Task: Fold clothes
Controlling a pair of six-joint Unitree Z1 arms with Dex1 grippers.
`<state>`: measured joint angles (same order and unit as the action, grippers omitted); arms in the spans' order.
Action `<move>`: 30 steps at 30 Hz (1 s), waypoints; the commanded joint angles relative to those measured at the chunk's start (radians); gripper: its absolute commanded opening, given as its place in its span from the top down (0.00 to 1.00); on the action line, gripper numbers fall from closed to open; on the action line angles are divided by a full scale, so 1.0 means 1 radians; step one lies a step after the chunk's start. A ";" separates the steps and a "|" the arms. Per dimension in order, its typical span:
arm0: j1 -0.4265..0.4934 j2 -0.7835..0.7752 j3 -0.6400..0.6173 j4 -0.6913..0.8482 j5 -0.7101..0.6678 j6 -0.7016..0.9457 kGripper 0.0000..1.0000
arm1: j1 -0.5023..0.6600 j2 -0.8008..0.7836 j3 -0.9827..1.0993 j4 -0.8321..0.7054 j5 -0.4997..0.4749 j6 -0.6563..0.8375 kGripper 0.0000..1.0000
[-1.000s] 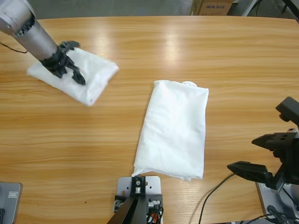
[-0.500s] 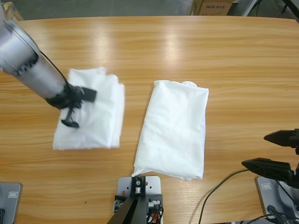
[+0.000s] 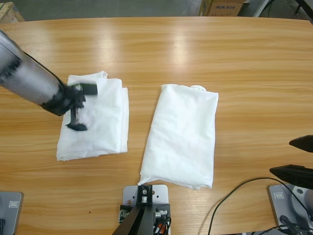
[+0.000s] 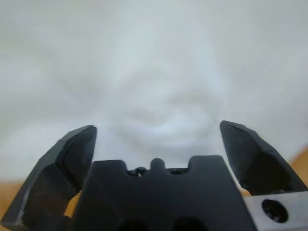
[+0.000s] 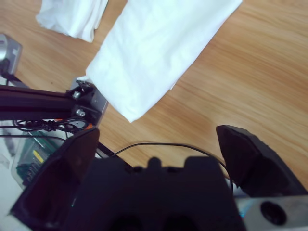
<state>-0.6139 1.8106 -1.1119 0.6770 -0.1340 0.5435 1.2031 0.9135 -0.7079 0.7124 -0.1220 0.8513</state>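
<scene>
Clothes lie in two white bundles on the wooden table (image 3: 205, 54), which fills the high view. The bigger one, a long folded T-shirt (image 3: 181, 137), lies near the middle, tilted a little, its lower corner close beside the rig post at the near edge. It looks folded lengthwise only, so I judge it wants one more fold across to match its neighbour. Nothing touches it. In the right wrist view the same shirt runs diagonally away from the camera, well clear of that arm.

The smaller folded T-shirt (image 3: 95, 120) lies to the left of the first, apart from it, squarer and thicker, with stacked edges showing along its right side. That shape suggests its folding is done or nearly so.

The left gripper (image 3: 78, 105) is over the upper left part of this smaller bundle, its fingers spread and pinching nothing; the left wrist view shows only white cloth close ahead, between and beyond the parted fingers. Whether the tips touch the cloth I cannot tell. Placed so, it seems to be letting go or patting the fold flat.

The right gripper (image 3: 299, 157) sits at the table's right edge, fingers spread and empty, apparently parked out of the way.
</scene>
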 commanded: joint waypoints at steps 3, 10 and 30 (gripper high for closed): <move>-0.137 -0.096 -0.098 0.118 -0.449 -0.755 0.00 | -0.030 0.005 0.065 -0.015 0.056 0.175 0.00; -0.122 0.114 -0.044 -0.176 -0.714 -1.059 0.00 | -0.154 -0.017 0.262 -0.313 0.203 0.295 0.00; -0.156 0.323 -0.018 -0.519 -0.480 -1.427 0.00 | -0.166 0.232 0.400 -0.650 0.058 0.429 0.01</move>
<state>-0.7420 2.0165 -1.1153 0.2595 -0.6094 -0.8389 1.0489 1.0908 -0.4287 0.2006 -0.0529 1.2054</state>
